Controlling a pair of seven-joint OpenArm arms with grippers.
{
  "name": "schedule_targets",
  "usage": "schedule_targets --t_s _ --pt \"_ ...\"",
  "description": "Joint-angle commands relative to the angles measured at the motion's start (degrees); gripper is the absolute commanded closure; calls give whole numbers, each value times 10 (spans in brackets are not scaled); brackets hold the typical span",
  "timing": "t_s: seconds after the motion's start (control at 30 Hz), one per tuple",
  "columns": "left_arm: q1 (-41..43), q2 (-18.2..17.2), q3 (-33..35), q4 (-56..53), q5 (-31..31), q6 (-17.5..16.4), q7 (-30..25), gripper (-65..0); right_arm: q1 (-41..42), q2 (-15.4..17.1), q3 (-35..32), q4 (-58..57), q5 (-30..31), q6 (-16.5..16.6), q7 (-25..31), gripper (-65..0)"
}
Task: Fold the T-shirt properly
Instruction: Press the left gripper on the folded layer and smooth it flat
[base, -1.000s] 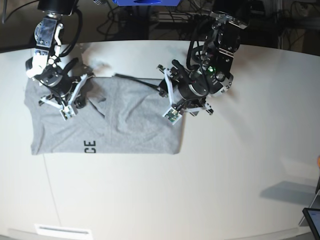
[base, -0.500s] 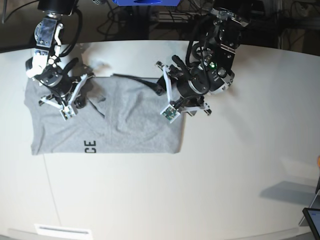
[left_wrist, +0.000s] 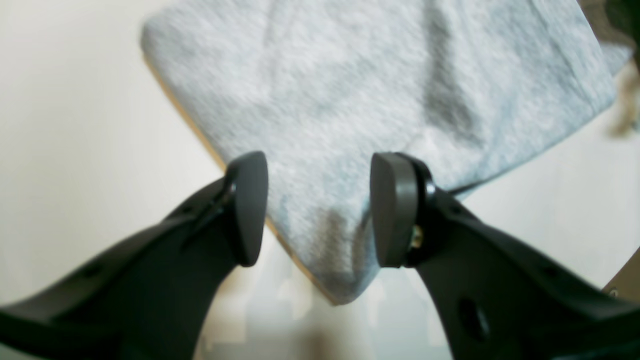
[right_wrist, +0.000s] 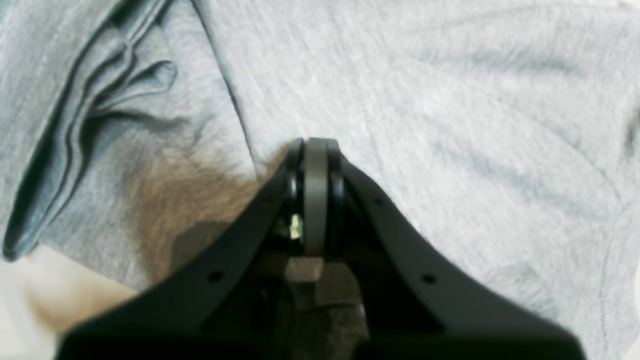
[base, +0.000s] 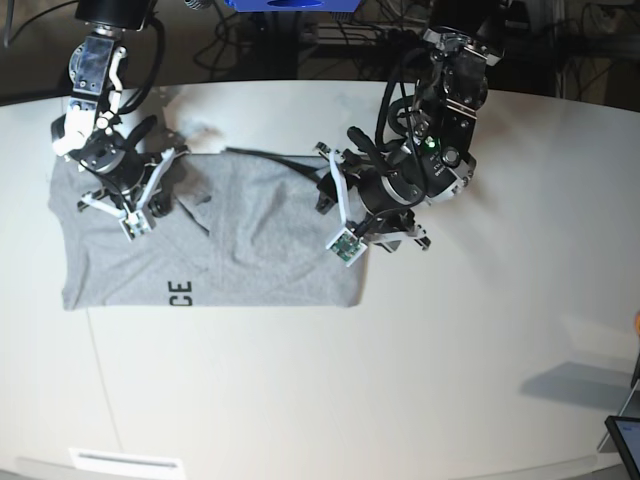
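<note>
A grey T-shirt (base: 260, 240) with black letters lies partly folded and wrinkled on the white table (base: 450, 350). My left gripper (base: 347, 238) is at the shirt's right edge. In the left wrist view it (left_wrist: 320, 210) is open, with a corner of the shirt (left_wrist: 350, 90) lying between and below the fingers. My right gripper (base: 135, 205) is over the shirt's upper left part. In the right wrist view it (right_wrist: 315, 165) is shut, its tips against the cloth (right_wrist: 450, 100) beside a bunched fold (right_wrist: 100, 110). No cloth shows between the pads.
Cables and dark equipment (base: 300, 30) line the table's back edge. A dark device (base: 625, 440) sits at the front right corner. A white strip (base: 125, 462) lies at the front left edge.
My left gripper has shifted a little toward the front along the shirt's right edge. The right arm and the shirt have not moved.
</note>
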Motion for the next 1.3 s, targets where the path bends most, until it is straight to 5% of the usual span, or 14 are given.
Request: schedule_targets --t_s 0.0,0.57,0.93,1.27 --pt "-10 2 -1 6 -1 0 -10 -316 -6 4 -1 -5 -31 1 -49 -3" --pt "12 5 10 -48 -5 0 -10 -316 -7 3 -1 -5 -31 1 -49 -3" --pt "9 -23 50 -107 -4 -1 -11 -316 -6 3 -1 -5 -31 1 -49 -3" --pt "-18 -18 51 7 -5 1 -8 -316 -7 3 -1 -3 -31 1 -49 -3"
